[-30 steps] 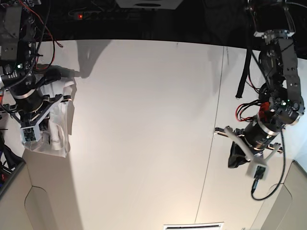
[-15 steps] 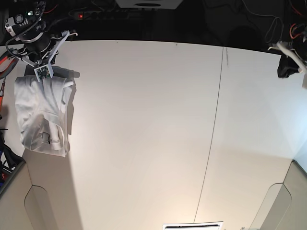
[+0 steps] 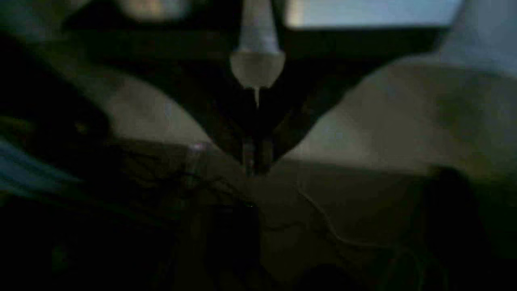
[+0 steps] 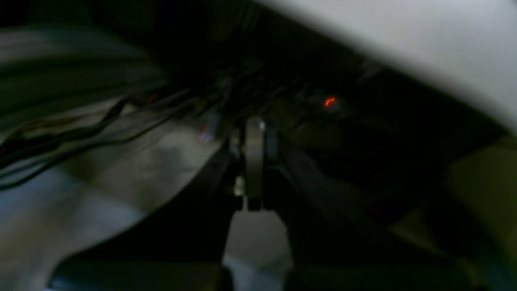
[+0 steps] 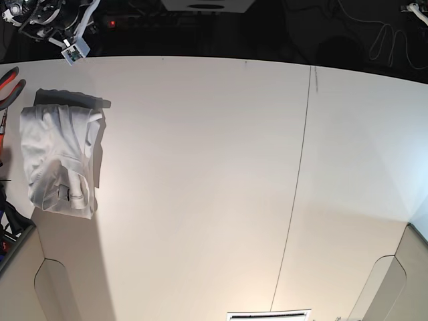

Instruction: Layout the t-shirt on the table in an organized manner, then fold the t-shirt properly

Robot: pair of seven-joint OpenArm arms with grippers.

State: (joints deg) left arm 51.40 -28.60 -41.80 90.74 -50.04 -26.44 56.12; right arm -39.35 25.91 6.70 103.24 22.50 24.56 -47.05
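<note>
The white t-shirt (image 5: 59,157) lies folded in a compact upright rectangle on the table (image 5: 200,180) near its left edge, a small grey tag on its lower part. My right arm (image 5: 57,19) is raised behind the table's back left corner, apart from the shirt. The right wrist view is dark and blurred; my right gripper (image 4: 253,137) shows its fingers pressed together, holding nothing. In the equally dark left wrist view, my left gripper (image 3: 251,161) is shut and empty. Only a sliver of the left arm (image 5: 418,8) shows at the top right.
A thin dark seam (image 5: 297,174) crosses the tabletop right of centre. Red tool handles (image 5: 9,81) lie at the left edge beside the shirt. Cables hang in the dark strip behind the table. Beige panels (image 5: 57,287) sit at both front corners.
My right arm has moved away from above the shirt and drawn back to the far left corner. The left arm has swung from the right side up out of the base view. The shirt stays put.
</note>
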